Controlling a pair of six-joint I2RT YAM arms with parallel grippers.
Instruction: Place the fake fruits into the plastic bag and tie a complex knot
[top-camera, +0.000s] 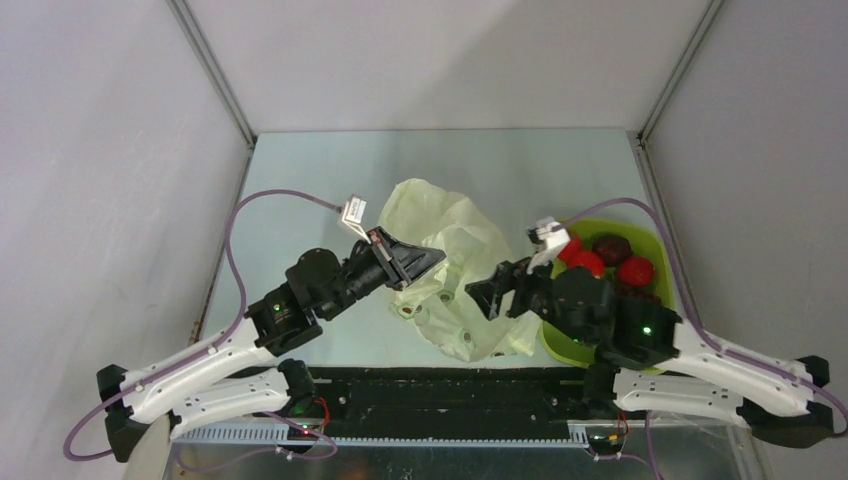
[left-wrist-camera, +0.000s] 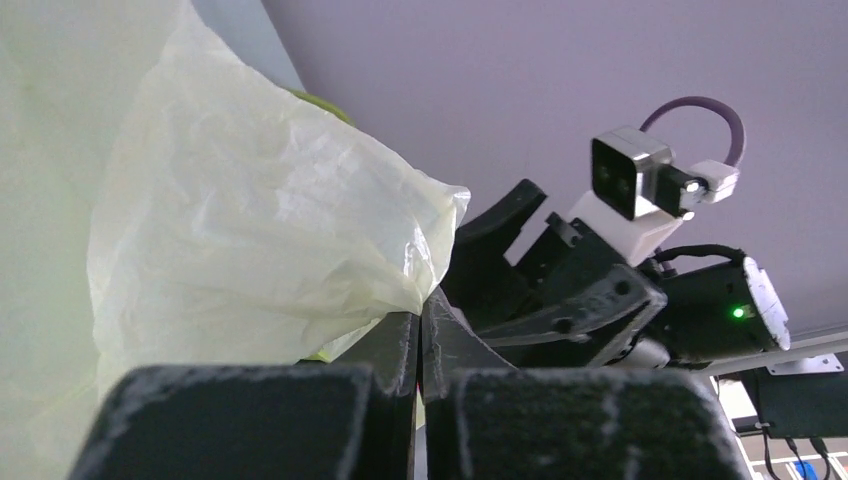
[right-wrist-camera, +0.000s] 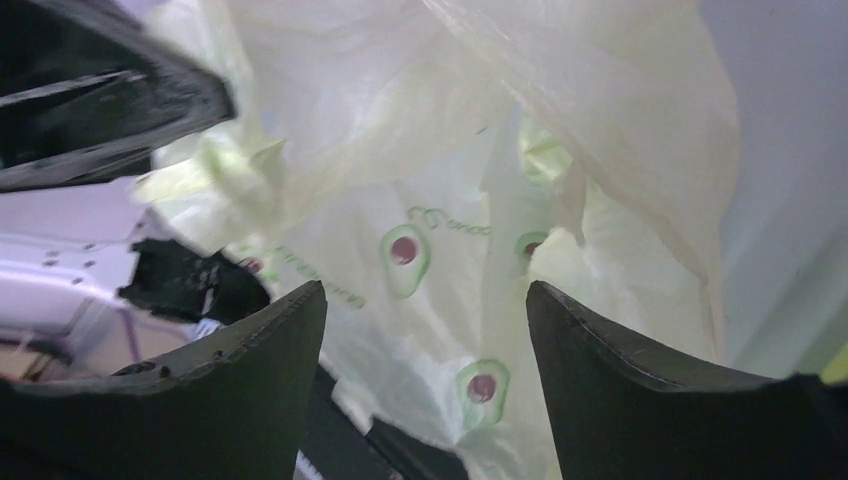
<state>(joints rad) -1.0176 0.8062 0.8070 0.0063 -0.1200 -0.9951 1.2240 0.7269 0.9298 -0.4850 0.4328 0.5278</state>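
Bag (top-camera: 455, 275) sits crumpled on counter (top-camera: 320, 200), left pincer (top-camera: 418, 262) clenched on its edge; right pincer (top-camera: 482, 293) spread, empty, facing film. Fruits (top-camera: 612, 262) sit in green tray (top-camera: 560, 345). Risk: thin film slipping or tearing if pulled, mouth collapsing.

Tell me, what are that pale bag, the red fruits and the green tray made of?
The bag looks like thin plastic film: translucent, crinkled, printed with small avocado-like marks. The red fruits seem to be glossy plastic, judging by their even bright colour and sheen; hollow or solid cannot be told. The green tray looks like smooth moulded plastic, uniformly lime with a rounded rim.
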